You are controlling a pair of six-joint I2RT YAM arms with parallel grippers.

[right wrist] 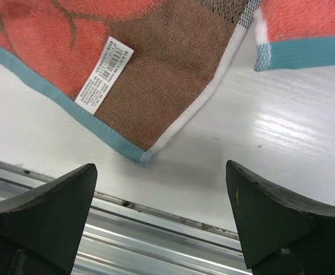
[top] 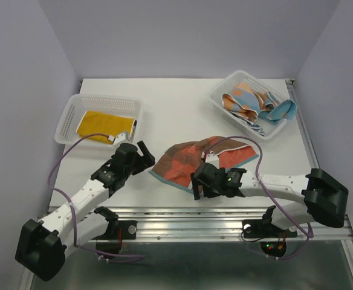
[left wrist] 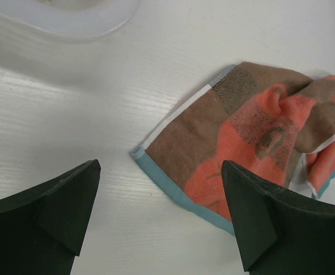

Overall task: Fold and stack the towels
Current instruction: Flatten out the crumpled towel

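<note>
Showing the opening position for a fold: one crumpled orange-red and brown cloth towel with a teal border (top: 204, 158) lies on the white table (top: 182, 109), between the two arms and clear of both baskets. Its long axis runs across the table, from a corner low on the left toward the far right. The right end is bunched and doubled over.

The left gripper (top: 142, 156) stands just beside the towel's left end. From the left wrist, the towel (left wrist: 242, 143) lies ahead and right of centre, its teal-edged corner nearer the left-hand finger.

The right gripper (top: 197, 184) stands at the towel's near edge. From the right wrist, a near corner of the towel (right wrist: 150, 86) points into the gap between the fingers. A white printed label (right wrist: 104, 77) is sewn just behind that corner, and the aluminium rail (right wrist: 156, 235) lies below.

Both pairs of jaws are spread fully apart and hold nothing. By this layout each arm has a corner in reach, and the right arm's corner is the better centred.

Count:
- Two grippers.
- Two white perforated plastic baskets.
- One mustard-yellow towel (top: 101, 125), lying flat in the left basket (top: 107, 101).
- A tangle of pastel and blue-white patterned towels (top: 249, 103) in the right basket (top: 228, 83), at least two, the exact number unreadable.
- One towel on the table.
</note>
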